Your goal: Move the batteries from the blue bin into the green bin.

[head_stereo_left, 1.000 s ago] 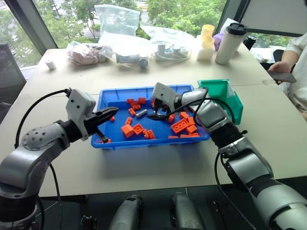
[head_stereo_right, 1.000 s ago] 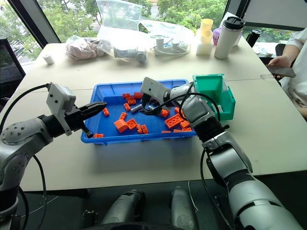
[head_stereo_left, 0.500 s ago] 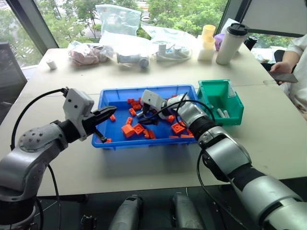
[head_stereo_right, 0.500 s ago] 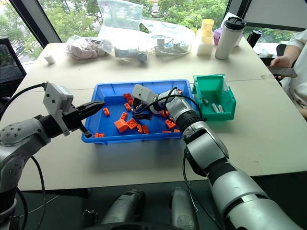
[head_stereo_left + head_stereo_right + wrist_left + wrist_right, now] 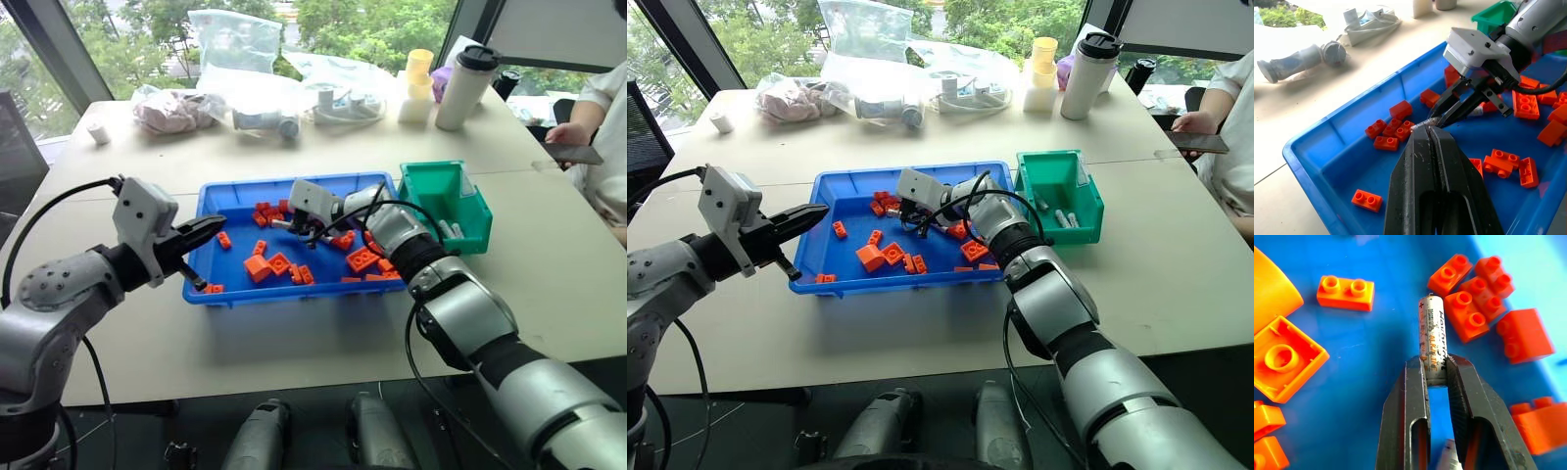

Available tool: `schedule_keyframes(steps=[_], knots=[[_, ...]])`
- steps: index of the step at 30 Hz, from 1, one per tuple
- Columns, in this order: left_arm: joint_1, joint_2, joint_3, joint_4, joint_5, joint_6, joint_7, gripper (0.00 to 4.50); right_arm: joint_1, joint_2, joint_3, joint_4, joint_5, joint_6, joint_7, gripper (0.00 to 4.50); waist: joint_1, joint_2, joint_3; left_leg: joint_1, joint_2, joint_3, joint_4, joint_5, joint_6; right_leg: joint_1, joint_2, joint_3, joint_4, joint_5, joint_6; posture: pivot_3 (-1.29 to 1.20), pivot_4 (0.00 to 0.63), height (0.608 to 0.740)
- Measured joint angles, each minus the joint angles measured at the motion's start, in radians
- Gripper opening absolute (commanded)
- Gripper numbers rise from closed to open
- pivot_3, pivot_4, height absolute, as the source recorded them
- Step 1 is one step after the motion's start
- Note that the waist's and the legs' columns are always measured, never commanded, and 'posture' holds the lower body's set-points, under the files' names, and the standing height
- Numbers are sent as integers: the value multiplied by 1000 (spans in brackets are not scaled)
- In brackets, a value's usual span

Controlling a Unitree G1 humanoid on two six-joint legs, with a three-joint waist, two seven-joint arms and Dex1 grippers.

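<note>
In the right wrist view my right gripper [image 5: 1436, 364] is shut on the lower end of a silver-grey battery [image 5: 1433, 340], which sticks out beyond the fingertips over the blue bin's floor. From the head, that gripper [image 5: 294, 227] sits in the middle of the blue bin [image 5: 294, 292] among orange blocks. My left gripper [image 5: 211, 228] hovers at the bin's left end, shut and holding nothing; its fingers [image 5: 1420, 161] lie pressed together. The green bin [image 5: 429, 167] stands against the blue bin's right end, with batteries [image 5: 1065, 218] lying inside it.
Several orange blocks [image 5: 260, 267] are scattered across the blue bin. Plastic bags [image 5: 240, 49], cups and a tall tumbler [image 5: 458, 88] line the table's far side. A person's hand [image 5: 568, 132] with a phone rests at the far right.
My right gripper moved down a little in the blue bin and closed on the battery. The left gripper has hardly moved.
</note>
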Motion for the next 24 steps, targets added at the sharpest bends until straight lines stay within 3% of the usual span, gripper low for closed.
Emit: schedule_keyframes(steps=[4, 8, 19, 24], knots=[[-22, 4, -17, 25, 0, 0, -15, 0, 113, -176, -106, -401, 54, 203, 42, 1, 12, 0, 0, -1, 0, 0, 1, -1, 1, 0, 0, 0, 0, 0, 0, 0, 150, 740], [-30, 5, -19, 28, 1, 0, -26, 0, 199, -306, -206, -614, 91, 389, 30, 1, 19, 0, 0, 0, 0, 1, 1, -3, 6, 0, -1, 0, 0, 0, 0, 0, 150, 740], [-47, -20, -65, 41, 4, -3, -29, 0, 288, -512, -303, -656, 111, 499, -54, 1, 29, 0, 0, -1, 0, 2, 2, -4, 6, 1, -2, 0, -1, 0, 0, 0, 150, 740], [-66, -34, -89, 54, 8, -6, -30, 0, 332, -527, -310, -608, 116, 498, -93, 1, 22, 0, 0, 0, 0, 3, 1, -4, 7, 1, -2, 0, -1, 0, 0, 0, 150, 740]])
